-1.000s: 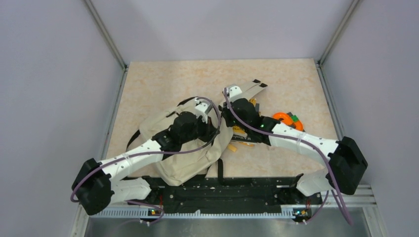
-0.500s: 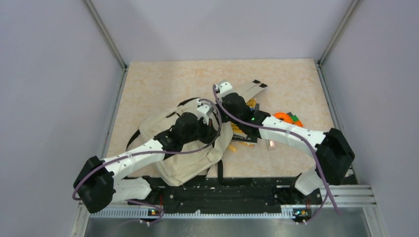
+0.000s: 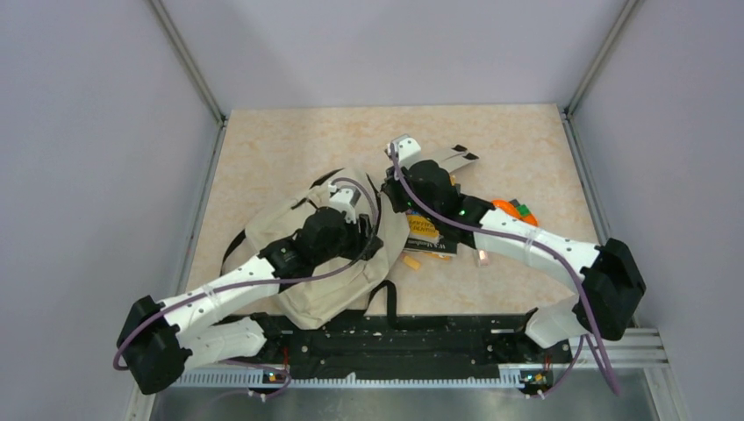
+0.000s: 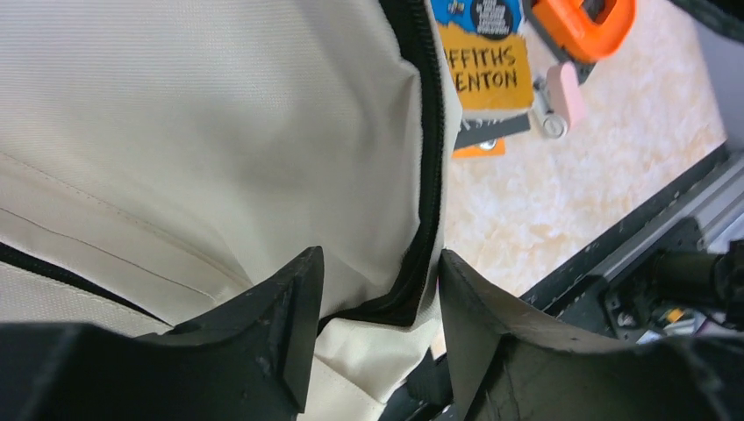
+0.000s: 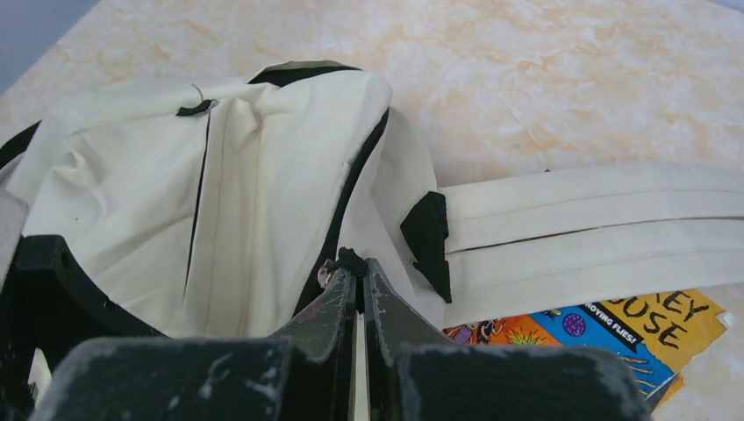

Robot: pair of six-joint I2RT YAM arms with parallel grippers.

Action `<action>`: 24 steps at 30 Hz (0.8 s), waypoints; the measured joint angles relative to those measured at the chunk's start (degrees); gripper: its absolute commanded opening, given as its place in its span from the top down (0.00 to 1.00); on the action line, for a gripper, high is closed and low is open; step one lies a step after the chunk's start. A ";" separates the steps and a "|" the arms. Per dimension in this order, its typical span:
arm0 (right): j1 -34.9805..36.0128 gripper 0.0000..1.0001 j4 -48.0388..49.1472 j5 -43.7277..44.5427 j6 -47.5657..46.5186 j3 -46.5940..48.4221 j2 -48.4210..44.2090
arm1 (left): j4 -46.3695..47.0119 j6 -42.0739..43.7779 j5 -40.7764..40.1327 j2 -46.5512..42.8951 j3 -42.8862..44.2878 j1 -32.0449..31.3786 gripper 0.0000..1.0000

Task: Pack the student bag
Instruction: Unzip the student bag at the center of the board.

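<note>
The student bag (image 3: pixel 298 267), a cream canvas backpack with black zipper lines, lies crumpled left of centre. My left gripper (image 4: pixel 379 259) is open, its fingers standing either side of the bag's black zipper edge (image 4: pixel 427 132) without pinching it. My right gripper (image 5: pixel 358 263) is shut on the black zipper pull (image 5: pixel 353 257) at the bag's (image 5: pixel 254 184) far end; from above it (image 3: pixel 392 191) sits over the bag's far right corner. Flat cream shoulder straps (image 5: pixel 597 232) run off to the right. A bright orange and blue book (image 3: pixel 427 235) lies beside the bag, partly under the right arm.
An orange object (image 3: pixel 506 208) lies right of the book (image 4: pixel 485 74), and a pink eraser (image 3: pixel 482 256) and a small orange piece (image 3: pixel 411 261) lie nearer the front. Black straps (image 3: pixel 390 303) trail toward the base rail (image 3: pixel 395 338). Walls close in the table on three sides.
My left gripper has opened and let go of the bag fabric, pulling back slightly. My right gripper, still shut, has shifted toward the far side with the zipper pull.
</note>
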 measured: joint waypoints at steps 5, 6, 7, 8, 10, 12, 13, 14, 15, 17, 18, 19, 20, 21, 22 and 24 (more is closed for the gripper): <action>-0.02 1.00 1.64 -0.28 -0.02 -0.55 -2.19 | 1.90 -3.63 -3.93 -1.68 0.68 0.13 0.40; -0.04 1.00 1.75 -0.28 -0.04 -0.59 -2.19 | 2.56 -4.15 -4.50 -1.70 0.72 0.20 0.40; -0.04 1.00 1.79 -0.31 -0.04 -0.63 -2.19 | 3.28 -4.55 -5.14 -1.70 0.79 0.28 0.40; -0.07 1.00 1.79 -0.31 -0.04 -0.74 -2.19 | 4.09 -5.03 -5.79 -1.66 0.94 0.35 0.40; -0.07 1.00 2.01 -0.44 -0.04 -1.05 -2.19 | 5.25 -5.79 -6.97 -1.31 1.57 0.46 0.40; -0.07 1.00 2.32 -0.76 -0.04 -1.51 -2.23 | 6.43 -6.51 -8.39 -0.90 2.49 0.68 0.40; -0.07 1.00 2.54 -1.03 -0.02 -1.79 -2.27 | 6.99 -6.97 -9.03 -0.81 2.80 0.79 0.40; -0.07 1.00 2.60 -1.20 -0.02 -1.99 -2.27 | 7.58 -7.26 -9.66 -0.81 2.93 0.94 0.40; -0.09 1.00 2.84 -1.36 -0.02 -2.27 -2.34 | 8.22 -7.54 -10.23 -0.81 2.99 1.05 0.40; -0.09 1.00 3.08 -1.75 0.00 -2.84 -2.56 | 9.09 -8.26 -11.17 -0.81 3.02 1.38 0.40; -0.11 1.00 3.30 -1.97 -0.02 -3.08 -2.73 | 9.33 -8.55 -11.56 -0.81 3.02 1.57 0.40; -0.11 1.00 3.52 -2.32 -0.04 -3.41 -2.97 | 9.38 -8.81 -11.85 -0.81 3.02 1.81 0.41; -0.15 1.00 3.80 -2.64 -0.04 -3.61 -3.19 | 9.35 -8.98 -12.04 -0.70 3.02 2.01 0.41; -0.17 1.00 3.78 -3.06 -0.07 -3.65 -3.32 | 9.35 -9.25 -12.35 -0.46 3.04 2.32 0.42; -0.22 1.00 3.98 -3.56 -0.11 -3.65 -3.41 | 9.31 -9.60 -12.61 -0.07 3.13 2.56 0.42; -0.22 1.00 4.13 -4.37 -0.17 -3.65 -3.41 | 9.35 -10.14 -12.90 0.96 3.23 3.10 0.43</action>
